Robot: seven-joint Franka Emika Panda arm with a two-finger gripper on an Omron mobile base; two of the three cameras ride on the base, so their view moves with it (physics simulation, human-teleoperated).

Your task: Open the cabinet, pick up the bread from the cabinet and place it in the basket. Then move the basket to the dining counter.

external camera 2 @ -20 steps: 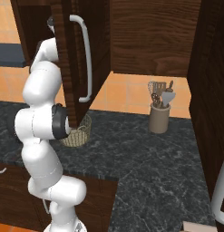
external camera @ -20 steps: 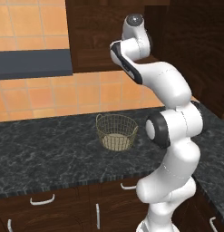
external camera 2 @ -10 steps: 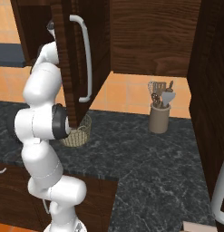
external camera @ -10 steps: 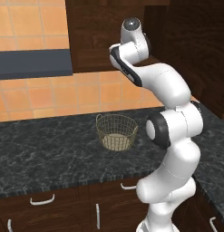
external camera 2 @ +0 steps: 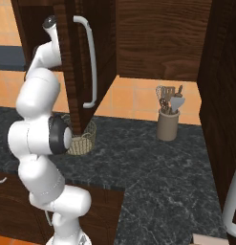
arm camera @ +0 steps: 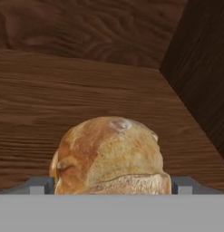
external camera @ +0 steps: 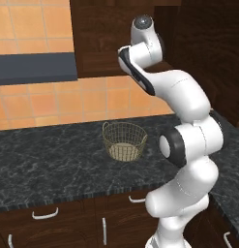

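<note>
My arm reaches up into the cabinet [external camera 2: 98, 43], whose door stands swung open toward me, its long silver bar handle [external camera 2: 89, 62] facing right in the right base view. The door's edge hides my claw from that side.

Hand view: the bread [arm camera: 109, 156] is within my claw [arm camera: 111, 186]. My two fingers show as grey tips, one [arm camera: 40, 185] at each side of the roll's base, and they stand wide apart with the roll between them. I cannot tell whether the tips touch the crust. Behind the roll is the cabinet's back wall; a dark side wall closes in on the right.

The basket [external camera: 124, 140] stands on the black speckled counter [external camera: 48, 160], below the cabinet and left of my arm in the left base view. Its beige bottom is bare. From the right base view it is half hidden behind the open door and my elbow [external camera 2: 59, 135].

Around:
- A dark range hood [external camera: 34, 68] on the orange tile wall, far left.
- A brown utensil crock [external camera 2: 167, 123] with spoons and a whisk, well to the right on the counter.
- Low drawers with small curved handles [external camera: 45, 213] beneath the counter's near edge.
- A tall dark unit on the right with a pale handle [external camera 2: 230, 206].
</note>
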